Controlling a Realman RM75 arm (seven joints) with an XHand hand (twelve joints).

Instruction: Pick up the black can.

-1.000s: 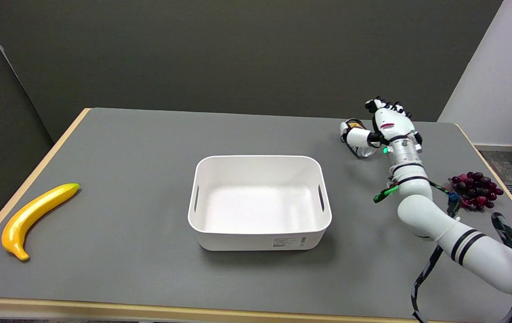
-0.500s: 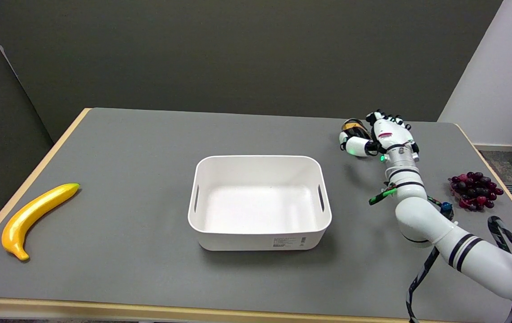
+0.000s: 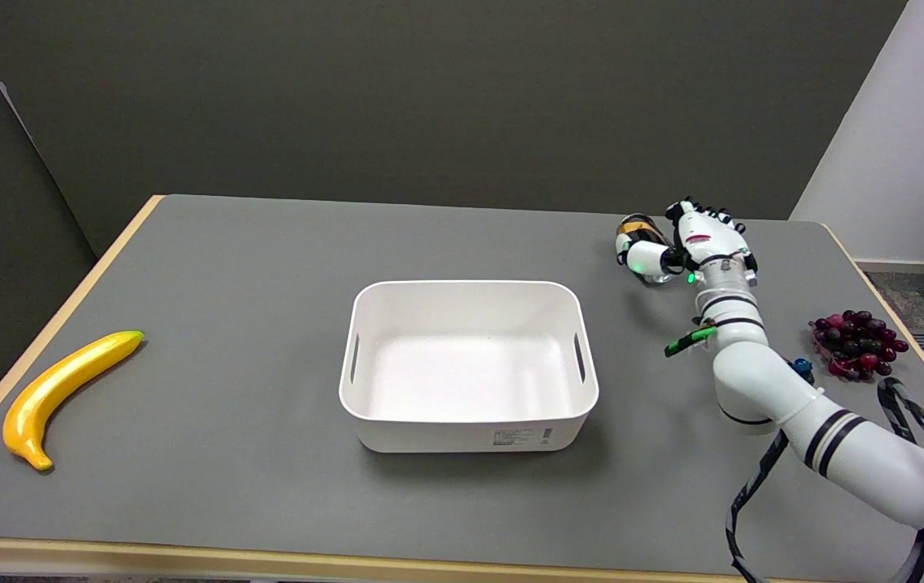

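The right hand has its fingers wrapped round the black can, a light, rigid, probably slick cylinder best gripped across its middle.

white bin mid-table, banana far left, grapes far right

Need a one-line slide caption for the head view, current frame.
Right hand grips the black can at the table's far right, beside an empty white bin.
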